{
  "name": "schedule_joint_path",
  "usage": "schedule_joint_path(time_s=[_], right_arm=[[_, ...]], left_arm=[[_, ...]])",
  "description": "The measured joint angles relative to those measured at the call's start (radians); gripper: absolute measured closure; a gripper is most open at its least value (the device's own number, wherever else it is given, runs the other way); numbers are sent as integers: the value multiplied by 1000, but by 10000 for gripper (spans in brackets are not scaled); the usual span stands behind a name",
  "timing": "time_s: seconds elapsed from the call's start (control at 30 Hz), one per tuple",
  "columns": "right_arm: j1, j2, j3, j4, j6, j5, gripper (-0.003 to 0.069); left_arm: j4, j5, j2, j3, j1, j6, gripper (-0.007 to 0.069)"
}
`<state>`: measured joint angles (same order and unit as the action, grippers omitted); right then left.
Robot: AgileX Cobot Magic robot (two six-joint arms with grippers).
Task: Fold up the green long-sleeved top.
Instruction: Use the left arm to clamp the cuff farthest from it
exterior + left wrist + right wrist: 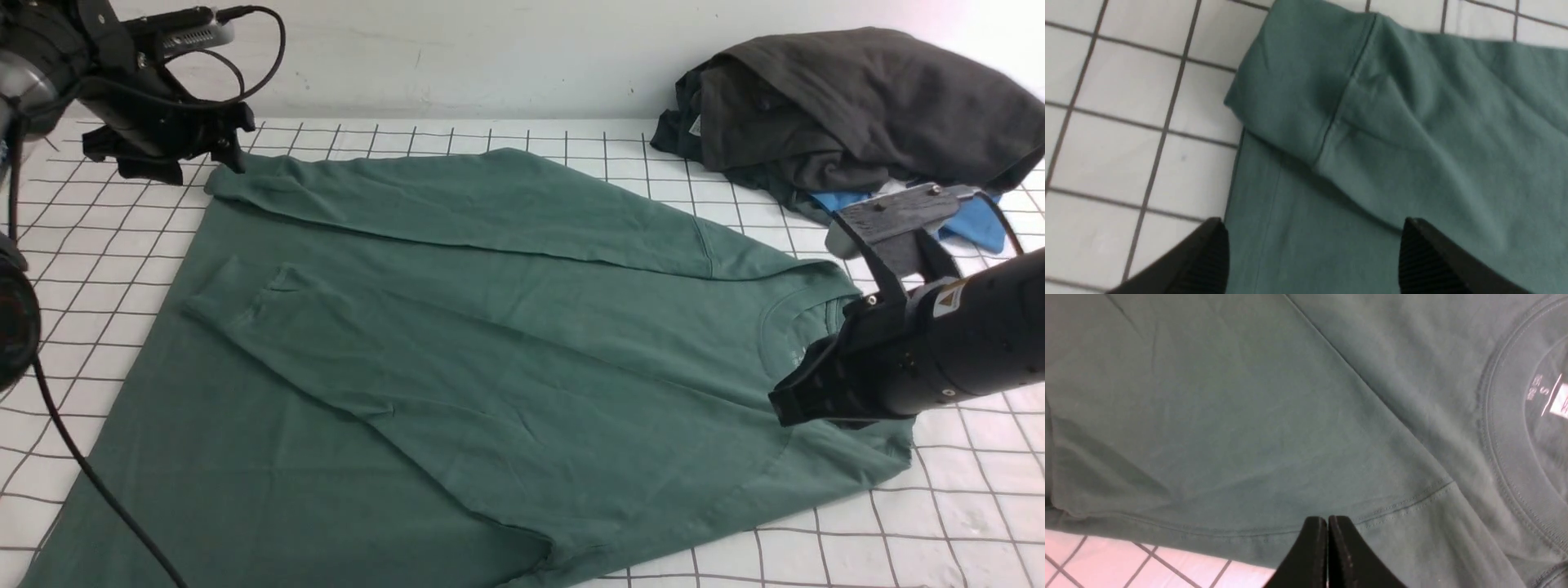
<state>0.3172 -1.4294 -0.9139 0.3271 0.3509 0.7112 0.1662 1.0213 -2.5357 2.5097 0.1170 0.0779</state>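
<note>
Green long-sleeved top (457, 343) lies flat on grid tabletop (963, 523), collar (804, 310) twd robot's right, both sleeves folded across body. L gripper (1314, 261) hovers over far sleeve cuff (1290, 94) at hem corner, jaws spread wide. R gripper (1327, 547) over near shoulder seam by collar, jaws pressed together. Dark grey garment pile (857, 106) + blue garment (971, 220) at far right.

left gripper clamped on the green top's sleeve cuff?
No. In the left wrist view the left gripper stands open with nothing clamped between its jaws; the cuff of the green long-sleeved top lies beyond them.
</note>
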Motion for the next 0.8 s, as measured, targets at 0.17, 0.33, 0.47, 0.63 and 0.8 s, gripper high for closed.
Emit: schedule_joint_path(time_s=[0.17, 0.33, 0.47, 0.63, 0.8], right_arm=[[0, -18, 0, 5, 0, 7, 662], [0, -21, 0, 5, 0, 7, 662], [0, -21, 0, 5, 0, 7, 662], [0, -21, 1, 5, -1, 6, 662], [0, -21, 1, 8, -1, 5, 662]], left_arm=[[-24, 3, -145, 174, 0, 49, 116], [-4, -90, -243, 212, 0, 71, 153], [2, -169, -263, 217, 0, 102, 167], [7, -263, -278, 218, 0, 142, 170], [7, -295, -281, 218, 0, 158, 171]])
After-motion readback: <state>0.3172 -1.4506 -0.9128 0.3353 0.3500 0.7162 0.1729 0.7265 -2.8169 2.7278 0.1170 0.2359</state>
